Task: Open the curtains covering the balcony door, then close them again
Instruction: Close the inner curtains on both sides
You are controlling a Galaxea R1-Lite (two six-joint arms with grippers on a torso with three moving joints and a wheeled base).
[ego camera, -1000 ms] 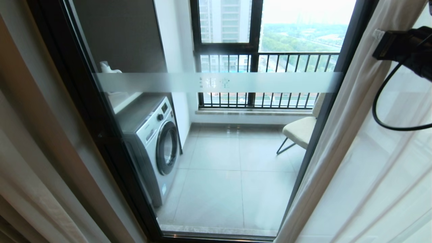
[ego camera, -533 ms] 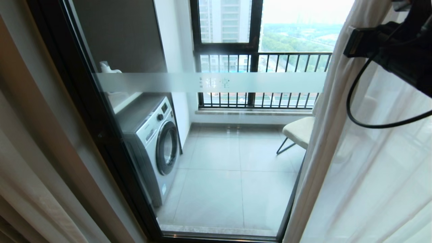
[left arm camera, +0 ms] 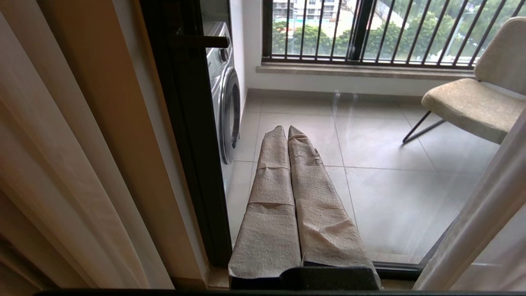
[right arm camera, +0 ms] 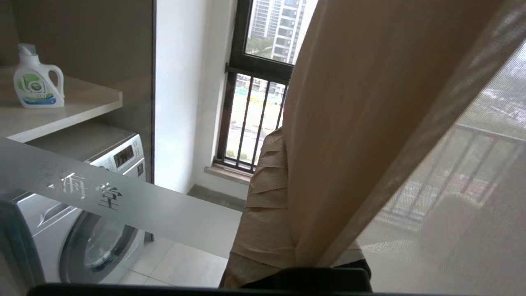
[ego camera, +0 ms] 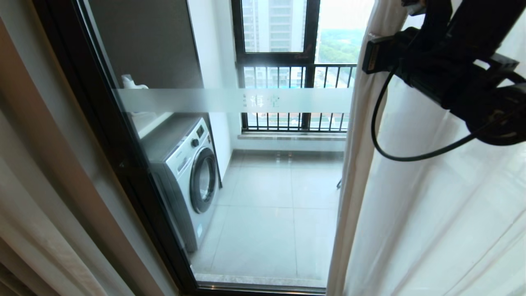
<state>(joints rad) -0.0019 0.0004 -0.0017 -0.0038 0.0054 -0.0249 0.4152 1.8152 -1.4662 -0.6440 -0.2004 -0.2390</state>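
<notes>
Closing phase, judged from the layout: balcony door (ego camera: 254, 172) mostly uncovered; sheer curtain (ego camera: 415, 213) hanging at the right side of the glass, cream drape (ego camera: 45, 197) bunched at the left. Right gripper (right arm camera: 287, 197) high at the sheer's leading edge, jaws pressed together, apparently pinching the hem, though fabric hides one finger. Left gripper (left arm camera: 287, 172) parked low, jaws together, holding nothing. For a clean pull: keep the pinch firm, travel level along the rail line toward the left frame, avoid dragging downward, keep the cable (ego camera: 386, 144) clear of the folds.
</notes>
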